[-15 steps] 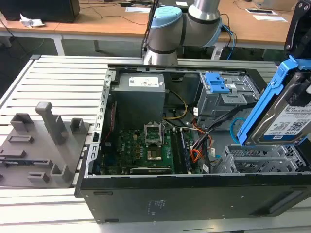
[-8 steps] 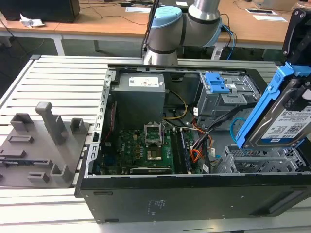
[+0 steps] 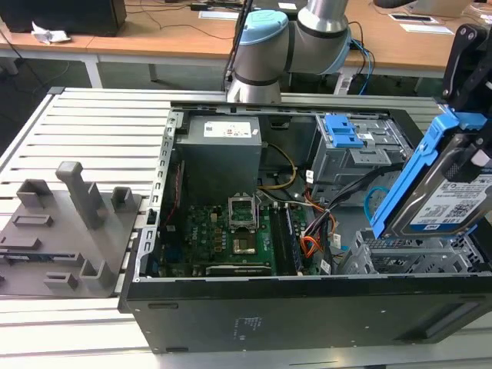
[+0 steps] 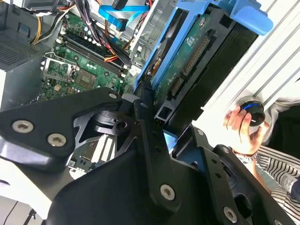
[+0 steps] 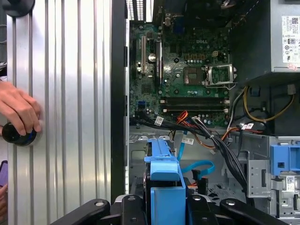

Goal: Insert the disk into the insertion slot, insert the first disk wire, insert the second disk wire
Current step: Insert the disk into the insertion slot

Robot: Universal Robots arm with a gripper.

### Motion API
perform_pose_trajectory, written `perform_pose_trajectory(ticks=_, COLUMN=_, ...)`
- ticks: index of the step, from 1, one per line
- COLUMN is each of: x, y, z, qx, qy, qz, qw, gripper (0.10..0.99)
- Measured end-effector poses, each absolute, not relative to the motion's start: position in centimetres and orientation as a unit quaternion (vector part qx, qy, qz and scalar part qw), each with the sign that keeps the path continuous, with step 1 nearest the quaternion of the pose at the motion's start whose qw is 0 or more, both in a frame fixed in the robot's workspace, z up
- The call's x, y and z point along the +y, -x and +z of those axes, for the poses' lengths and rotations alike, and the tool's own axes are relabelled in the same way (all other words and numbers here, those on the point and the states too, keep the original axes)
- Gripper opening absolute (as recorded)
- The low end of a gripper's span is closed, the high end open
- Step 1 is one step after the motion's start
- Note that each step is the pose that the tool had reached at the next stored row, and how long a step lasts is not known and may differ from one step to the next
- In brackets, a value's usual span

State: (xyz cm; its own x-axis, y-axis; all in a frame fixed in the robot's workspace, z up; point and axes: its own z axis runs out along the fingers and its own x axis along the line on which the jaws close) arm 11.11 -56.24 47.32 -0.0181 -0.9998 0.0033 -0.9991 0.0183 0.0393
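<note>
My gripper (image 3: 466,150) is shut on the disk (image 3: 450,201), a silver drive with a white label in a blue carrier. It hangs tilted just above the insertion slot (image 3: 407,260), the low perforated grey cage at the exterior view's right. In the second wrist view the black fingers (image 4: 149,123) clamp the disk (image 4: 187,63), whose green underside shows. The carrier's blue edge (image 5: 164,180) rises in the first wrist view. The second disk wire (image 3: 374,201), a light-blue loop (image 5: 197,166), lies loose inside the case beside the slot. I cannot tell which loose wire is the first disk wire.
The open computer case (image 3: 307,307) lies on a ribbed metal table (image 3: 92,131). A taller cage with a blue latch (image 3: 344,132) stands behind the slot. Black and orange wires (image 3: 311,231) cross beside the motherboard (image 3: 231,231). A person's hand (image 5: 18,110) rests on a knob on the table.
</note>
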Motion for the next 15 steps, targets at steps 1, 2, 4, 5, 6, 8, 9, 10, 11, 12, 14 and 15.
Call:
perform_pose_trajectory(ticks=1, x=-56.24, y=-11.11, z=47.26, qx=-0.713, qy=-0.701, qz=-0.013, qw=0.015, gripper=0.365)
perform_pose_trajectory(ticks=2, x=-56.24, y=-11.11, z=47.22, qx=-0.713, qy=-0.701, qz=-0.013, qw=0.015, gripper=0.365)
perform_pose_trajectory(ticks=4, x=-56.24, y=-11.11, z=47.03, qx=-0.713, qy=-0.701, qz=-0.013, qw=0.015, gripper=0.365)
perform_pose_trajectory(ticks=5, x=-56.24, y=-11.11, z=46.98, qx=-0.713, qy=-0.701, qz=-0.013, qw=0.015, gripper=0.365)
perform_pose_trajectory(ticks=6, x=-56.24, y=-11.11, z=46.94, qx=-0.713, qy=-0.701, qz=-0.013, qw=0.015, gripper=0.365)
perform_pose_trajectory(ticks=8, x=-56.24, y=-11.11, z=46.78, qx=-0.713, qy=-0.701, qz=-0.013, qw=0.015, gripper=0.365)
perform_pose_trajectory(ticks=9, x=-56.24, y=-11.12, z=46.64, qx=-0.713, qy=-0.701, qz=-0.013, qw=0.015, gripper=0.365)
perform_pose_trajectory(ticks=10, x=-56.24, y=-11.12, z=46.55, qx=-0.713, qy=-0.701, qz=-0.013, qw=0.015, gripper=0.365)
perform_pose_trajectory(ticks=11, x=-56.24, y=-11.12, z=46.48, qx=-0.713, qy=-0.701, qz=-0.013, qw=0.015, gripper=0.365)
perform_pose_trajectory(ticks=12, x=-56.23, y=-11.18, z=46.42, qx=-0.713, qy=-0.701, qz=-0.013, qw=0.015, gripper=0.365)
perform_pose_trajectory(ticks=14, x=-55.99, y=-11.47, z=46.38, qx=-0.713, qy=-0.701, qz=-0.013, qw=0.015, gripper=0.365)
perform_pose_trajectory(ticks=15, x=-55.86, y=-11.55, z=46.38, qx=-0.713, qy=-0.701, qz=-0.013, qw=0.015, gripper=0.365)
